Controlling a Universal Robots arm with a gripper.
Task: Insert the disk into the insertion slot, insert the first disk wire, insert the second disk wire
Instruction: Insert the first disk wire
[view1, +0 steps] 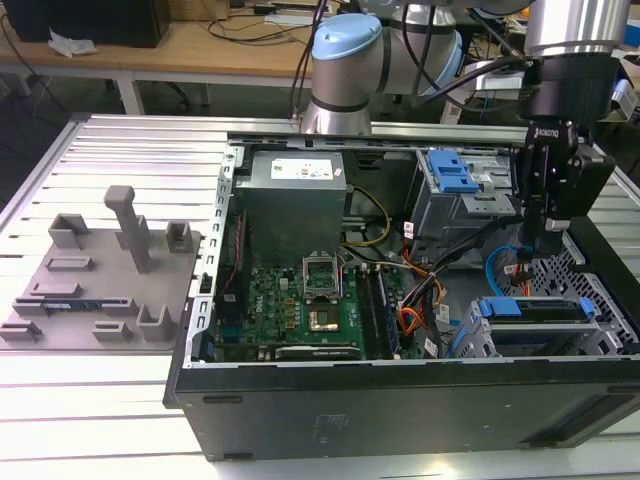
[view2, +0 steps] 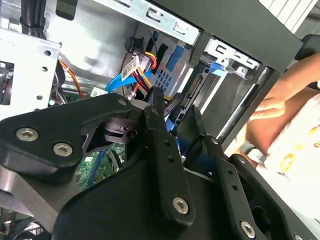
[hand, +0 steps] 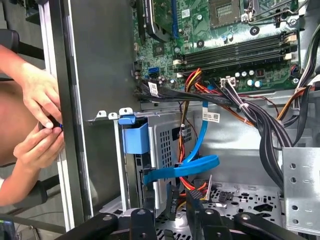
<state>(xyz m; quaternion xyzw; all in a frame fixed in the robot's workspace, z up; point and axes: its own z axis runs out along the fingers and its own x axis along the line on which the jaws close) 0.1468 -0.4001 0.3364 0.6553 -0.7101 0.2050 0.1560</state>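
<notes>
The disk (view1: 530, 308), silver in a blue caddy, sits in the insertion slot (view1: 470, 340) of the perforated drive cage at the case's front, on the exterior view's right. Its blue caddy end (hand: 135, 137) shows in the first wrist view, seated in the cage (hand: 162, 145). A flat blue wire (hand: 192, 165) loops to the disk's rear edge. My gripper (view1: 548, 255) hangs just above and behind the cage. In both wrist views it (hand: 182, 197) (view2: 175, 107) is part open around a black connector with red and yellow leads, a short way from the disk's rear.
A person's hands (hand: 35, 115) (view2: 275, 100) work just outside the case wall beside the cage. A thick black wire bundle (hand: 260, 125) crosses nearby. The motherboard (view1: 310, 300), power supply (view1: 295, 185) and upper bay with a blue latch (view1: 455, 175) surround the spot. A grey fixture plate (view1: 100, 280) lies outside.
</notes>
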